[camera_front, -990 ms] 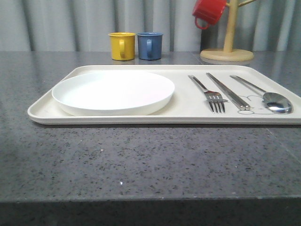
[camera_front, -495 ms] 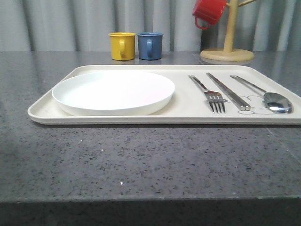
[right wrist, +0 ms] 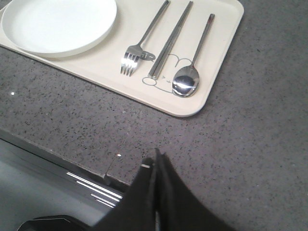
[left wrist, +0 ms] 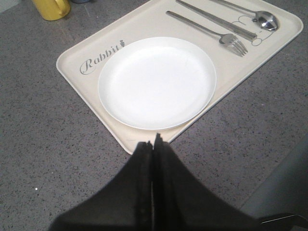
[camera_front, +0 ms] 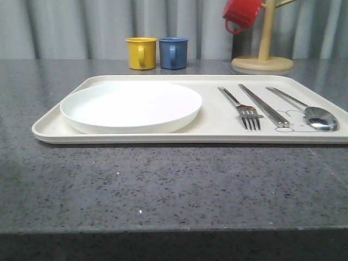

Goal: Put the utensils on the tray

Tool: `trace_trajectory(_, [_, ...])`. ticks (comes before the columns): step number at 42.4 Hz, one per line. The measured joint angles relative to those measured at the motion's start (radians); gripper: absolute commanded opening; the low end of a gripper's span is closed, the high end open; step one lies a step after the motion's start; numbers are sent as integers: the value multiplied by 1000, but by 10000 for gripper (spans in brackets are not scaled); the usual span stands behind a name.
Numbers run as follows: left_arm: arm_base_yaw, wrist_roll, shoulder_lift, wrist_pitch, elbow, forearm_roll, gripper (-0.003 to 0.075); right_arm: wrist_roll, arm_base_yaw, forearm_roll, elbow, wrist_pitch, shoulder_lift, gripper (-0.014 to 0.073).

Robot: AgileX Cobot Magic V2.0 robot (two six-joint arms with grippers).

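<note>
Nothing has moved since the earlier frame: your tray [camera_front: 217, 128] sits on the desk [camera_front: 163, 185] with the white plate [camera_front: 130, 106] on its left half and the fork [camera_front: 243, 109], chopsticks [camera_front: 265, 105] and spoon [camera_front: 312, 111] side by side on its right. Your left gripper [left wrist: 154, 144] and right gripper [right wrist: 156, 159] both have fingers pressed together, empty, above the desk at the tray's near side.

I see yellow mug [camera_front: 141, 53] and blue mug [camera_front: 173, 53] at twelve o'clock on grey countertop [camera_front: 163, 185]; red mug [camera_front: 241, 13] hangs on wooden stand [camera_front: 263, 57] at one o'clock.
</note>
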Motion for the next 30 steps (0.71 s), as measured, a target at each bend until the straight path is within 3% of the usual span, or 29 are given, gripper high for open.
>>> trace_trajectory(24, [1, 0, -23, -2, 6, -3, -20, 0, 0, 0, 2, -5, 0, -112])
trace_trajectory(30, [92, 0, -80, -62, 48, 4, -20, 0, 0, 0, 2, -5, 0, -112])
